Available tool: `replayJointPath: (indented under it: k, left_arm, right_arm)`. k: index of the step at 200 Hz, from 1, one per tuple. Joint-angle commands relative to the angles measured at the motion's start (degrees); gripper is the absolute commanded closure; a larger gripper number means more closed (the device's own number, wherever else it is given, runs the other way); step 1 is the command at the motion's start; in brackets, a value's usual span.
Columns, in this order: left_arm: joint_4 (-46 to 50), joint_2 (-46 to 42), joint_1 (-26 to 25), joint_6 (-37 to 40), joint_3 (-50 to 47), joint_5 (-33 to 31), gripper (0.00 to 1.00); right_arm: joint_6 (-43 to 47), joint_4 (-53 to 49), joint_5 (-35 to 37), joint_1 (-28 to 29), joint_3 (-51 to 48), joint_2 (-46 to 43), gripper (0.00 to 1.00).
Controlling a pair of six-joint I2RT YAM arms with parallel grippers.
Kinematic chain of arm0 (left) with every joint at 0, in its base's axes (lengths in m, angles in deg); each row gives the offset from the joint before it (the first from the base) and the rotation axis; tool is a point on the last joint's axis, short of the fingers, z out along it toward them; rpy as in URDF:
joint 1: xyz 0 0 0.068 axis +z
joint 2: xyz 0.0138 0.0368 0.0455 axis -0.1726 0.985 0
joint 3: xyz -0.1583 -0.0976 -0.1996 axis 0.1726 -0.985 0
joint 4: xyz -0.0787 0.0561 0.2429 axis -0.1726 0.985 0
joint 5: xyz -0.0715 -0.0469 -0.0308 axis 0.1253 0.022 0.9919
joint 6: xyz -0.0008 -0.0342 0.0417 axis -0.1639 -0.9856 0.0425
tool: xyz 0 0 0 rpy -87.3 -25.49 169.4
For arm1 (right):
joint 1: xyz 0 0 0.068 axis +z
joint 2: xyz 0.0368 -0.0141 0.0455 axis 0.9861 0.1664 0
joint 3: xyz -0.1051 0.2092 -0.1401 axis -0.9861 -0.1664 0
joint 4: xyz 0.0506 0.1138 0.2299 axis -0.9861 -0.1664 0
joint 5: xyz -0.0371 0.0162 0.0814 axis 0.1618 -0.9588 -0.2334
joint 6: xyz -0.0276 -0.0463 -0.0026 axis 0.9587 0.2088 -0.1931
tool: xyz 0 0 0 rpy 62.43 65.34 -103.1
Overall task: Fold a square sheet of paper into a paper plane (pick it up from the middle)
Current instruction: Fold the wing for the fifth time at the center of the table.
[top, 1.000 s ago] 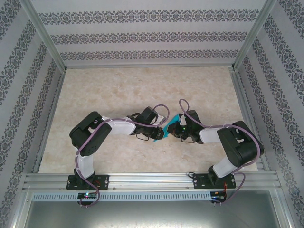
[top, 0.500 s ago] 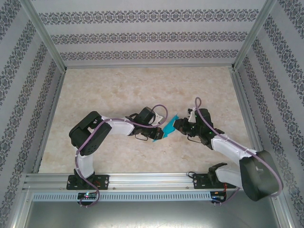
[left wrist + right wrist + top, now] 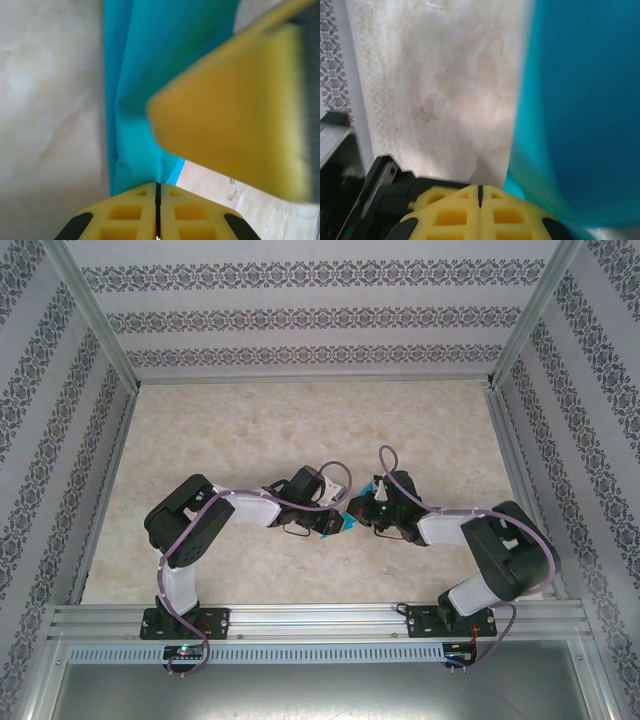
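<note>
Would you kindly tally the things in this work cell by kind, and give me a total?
Teal paper sheet: 1
Robot arms: 2, the left arm and the right arm
Total: 3

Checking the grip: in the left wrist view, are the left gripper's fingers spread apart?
No, the left gripper is shut, closed down to a thin seam that the teal paper sheet runs into.
</note>
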Motion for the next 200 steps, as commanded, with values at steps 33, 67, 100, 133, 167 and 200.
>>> replayJointPath:
  k: [33, 67, 100, 133, 167, 200]
  left_arm:
    - [7.3, 0.6, 0.9, 2.1, -3.5, -3.3, 0.89]
    - [7.3, -0.4, 0.9, 1.5, -3.2, -1.9, 0.88]
    - [8.4, -2.3, 0.9, 1.3, -3.6, -0.8, 0.88]
    - [8.7, -4.1, 0.9, 0.8, -6.2, 0.2, 0.87]
    - [9.3, -5.2, 0.9, 0.8, -8.8, 0.6, 0.88]
    - [11.5, -7.1, 0.9, 1.2, -11.2, -0.8, 0.88]
  right_arm:
    - [1.4, 5.8, 1.9, -0.8, 2.2, 7.6, 0.99]
    - [5.5, 0.4, 4.2, -1.4, 3.4, 9.9, 0.99]
    - [7.4, -1.3, 5.4, -2.2, 3.4, 12.3, 0.99]
    - [9.8, -4.7, 6.3, -2.5, 3.6, 12.4, 0.99]
    - [10.7, -5.4, 5.8, -2.7, 3.7, 13.1, 1.00]
    - [11.1, -4.7, 5.3, -2.8, 3.5, 14.5, 1.00]
